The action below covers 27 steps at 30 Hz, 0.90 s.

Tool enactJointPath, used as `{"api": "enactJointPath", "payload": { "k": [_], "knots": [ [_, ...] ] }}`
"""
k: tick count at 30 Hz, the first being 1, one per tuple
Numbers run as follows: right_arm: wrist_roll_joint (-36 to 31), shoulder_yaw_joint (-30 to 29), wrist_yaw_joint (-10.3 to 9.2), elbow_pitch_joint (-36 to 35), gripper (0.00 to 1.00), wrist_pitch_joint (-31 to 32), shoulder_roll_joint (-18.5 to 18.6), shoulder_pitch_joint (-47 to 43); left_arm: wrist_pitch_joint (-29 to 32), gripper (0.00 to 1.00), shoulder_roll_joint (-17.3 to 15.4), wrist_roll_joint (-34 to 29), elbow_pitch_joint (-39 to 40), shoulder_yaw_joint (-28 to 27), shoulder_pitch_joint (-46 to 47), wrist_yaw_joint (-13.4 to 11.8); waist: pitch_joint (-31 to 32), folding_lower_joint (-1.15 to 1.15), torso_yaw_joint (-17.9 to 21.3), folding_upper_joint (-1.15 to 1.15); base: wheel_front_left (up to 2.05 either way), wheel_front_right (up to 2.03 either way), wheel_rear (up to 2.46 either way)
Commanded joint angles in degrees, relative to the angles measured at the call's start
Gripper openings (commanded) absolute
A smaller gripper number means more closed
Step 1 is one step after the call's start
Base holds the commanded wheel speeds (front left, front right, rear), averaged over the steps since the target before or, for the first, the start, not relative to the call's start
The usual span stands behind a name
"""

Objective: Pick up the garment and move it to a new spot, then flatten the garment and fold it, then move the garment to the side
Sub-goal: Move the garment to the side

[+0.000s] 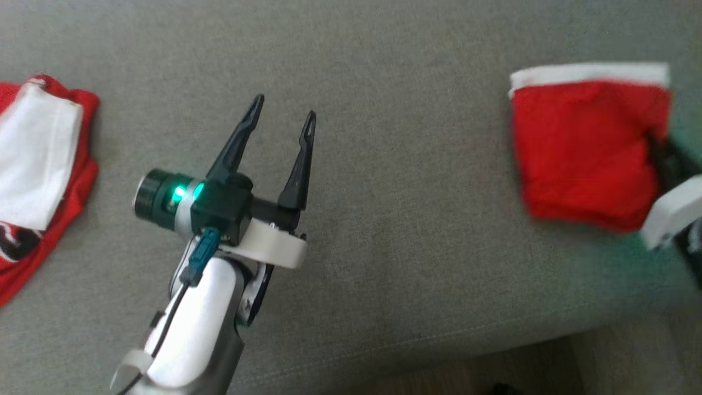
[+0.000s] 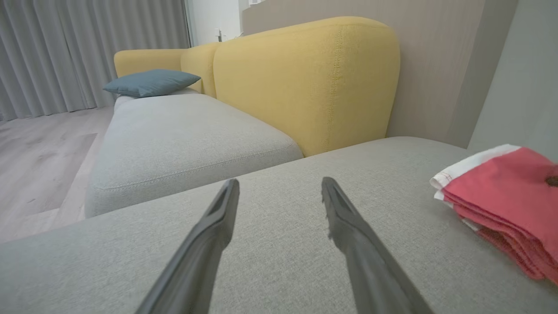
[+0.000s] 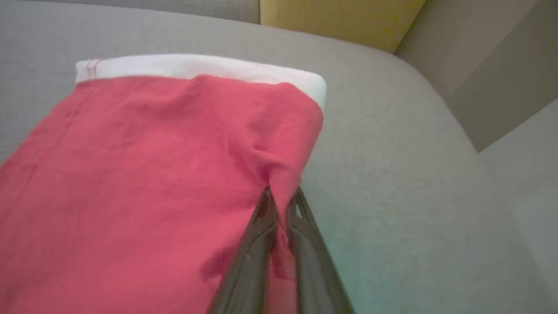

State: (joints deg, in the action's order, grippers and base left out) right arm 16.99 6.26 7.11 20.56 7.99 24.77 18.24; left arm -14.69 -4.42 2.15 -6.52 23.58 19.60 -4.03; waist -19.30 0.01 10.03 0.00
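Observation:
The garment (image 1: 581,153) is a folded red cloth with a white band along its far edge, lying on the grey sofa cushion (image 1: 395,137) at the right. In the right wrist view my right gripper (image 3: 282,196) is shut on the garment (image 3: 144,174), pinching a fold at its right edge. The head view catches that gripper (image 1: 661,156) at the garment's right side, blurred. My left gripper (image 1: 284,109) hovers open over bare cushion in the middle-left, holding nothing. From the left wrist camera, the garment (image 2: 501,196) sits off to the right of the open left gripper (image 2: 280,185).
Another red and white cloth (image 1: 38,164) lies crumpled at the cushion's left edge. A yellow sofa back (image 2: 305,83) and a blue pillow (image 2: 150,82) stand beyond. The cushion's front edge and wooden floor (image 1: 493,367) run along the bottom right.

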Motion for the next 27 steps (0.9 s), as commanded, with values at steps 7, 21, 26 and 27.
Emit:
{"api": "enactJointPath", "payload": {
  "k": [7, 21, 26, 27],
  "knots": [
    [-2.73, -2.40, 0.37, 4.31, 0.00, -1.00, 8.62, 9.91, -0.30, 1.00, 0.05, -1.34, 2.06, 0.94, 6.74, 0.63, -7.24, -0.01, -0.57, 0.00, 0.00, 0.00, 0.00],
    [-7.36, -8.47, 0.37, 14.37, 0.00, -1.16, 13.90, 18.35, -0.30, 1.00, 0.71, -1.72, 2.56, 3.90, 12.15, 0.86, -12.60, -0.01, -3.42, 0.00, 0.00, 0.00, 0.00],
    [-10.81, -12.10, 0.37, 18.14, 0.11, -2.66, 13.03, 19.90, -0.30, 1.00, 0.76, -1.75, 2.47, 4.44, 12.70, 0.72, -12.84, -0.01, -3.95, 0.00, 0.00, 0.00, 0.00],
    [-11.51, -12.84, 0.37, 18.84, 0.31, -3.07, 12.71, 20.11, -0.30, 1.00, 0.74, -1.74, 2.45, 4.52, 12.74, 0.70, -12.80, -0.01, -4.00, 0.00, 0.00, 0.00, 0.00]
  ]
}}
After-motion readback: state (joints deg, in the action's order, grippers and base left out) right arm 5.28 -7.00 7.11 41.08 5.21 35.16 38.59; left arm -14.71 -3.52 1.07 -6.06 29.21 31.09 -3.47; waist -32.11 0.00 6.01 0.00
